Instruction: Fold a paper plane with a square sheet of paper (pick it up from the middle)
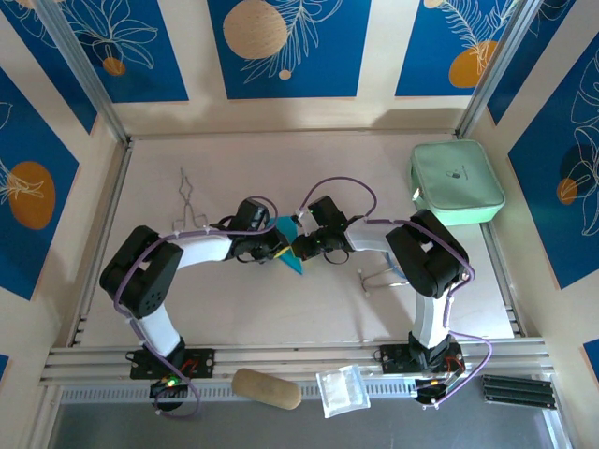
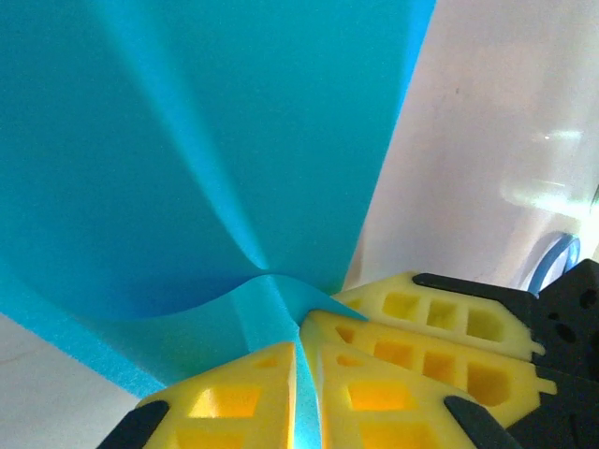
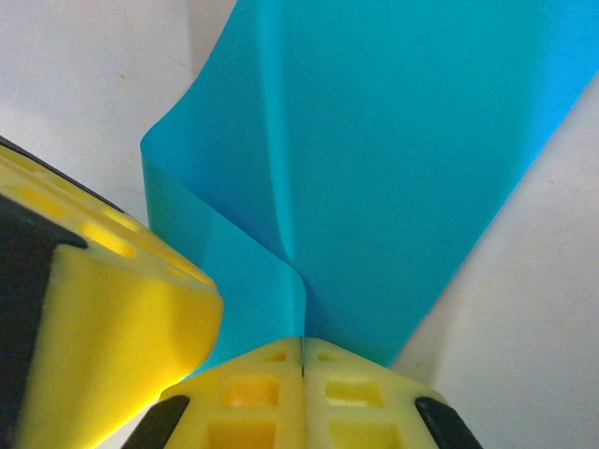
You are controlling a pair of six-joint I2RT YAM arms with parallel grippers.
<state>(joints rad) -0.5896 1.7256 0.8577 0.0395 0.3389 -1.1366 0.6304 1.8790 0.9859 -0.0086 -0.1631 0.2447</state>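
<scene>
Where the left fingers (image 2: 253, 398) and right fingers (image 3: 262, 388) meet tip to tip, the right are clenched and the left are closing on one pinched fold of the square sheet of paper (image 1: 291, 260), at the middle of the tabletop (image 1: 234, 168), with open surface toward the far edge. The wrist views show the crease fanning outward from the grip. The top view adds a mint pouch (image 1: 456, 181) in the far right corner, its small logo unreadable.

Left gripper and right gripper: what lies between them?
The square sheet of paper, seen in the top view between left gripper and right gripper; the wrist views show the right gripper closed on it and the left still closing.
</scene>
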